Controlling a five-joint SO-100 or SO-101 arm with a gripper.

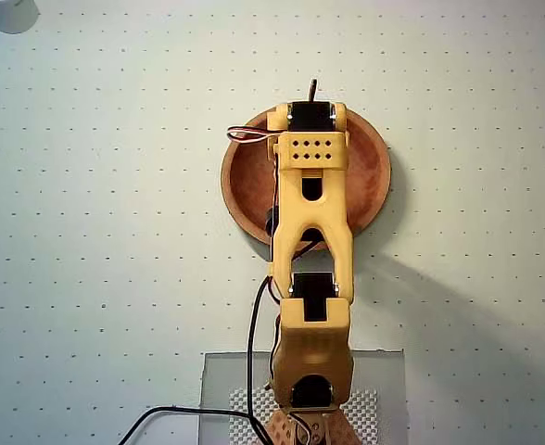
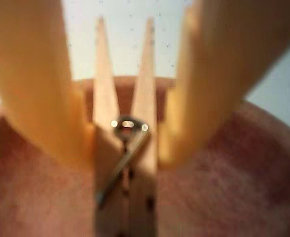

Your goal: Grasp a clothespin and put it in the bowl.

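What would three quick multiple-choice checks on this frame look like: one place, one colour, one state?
1. In the overhead view, where is the arm's front end?
A. Over the bowl
B. Over bare table, far left
C. Over the clear sheet at the base

2. What colour is the bowl's inside?
A. Blue
B. Reddish-brown
C. White

3. What is the gripper doing?
A. Open and empty
B. Shut on a clothespin
C. Shut on a pen

Key: 1 A, the arm lies across the bowl. 2 B, the bowl's inside shows reddish-brown in both views. 3 B, in the wrist view the gripper fingers flank the clothespin on both sides.
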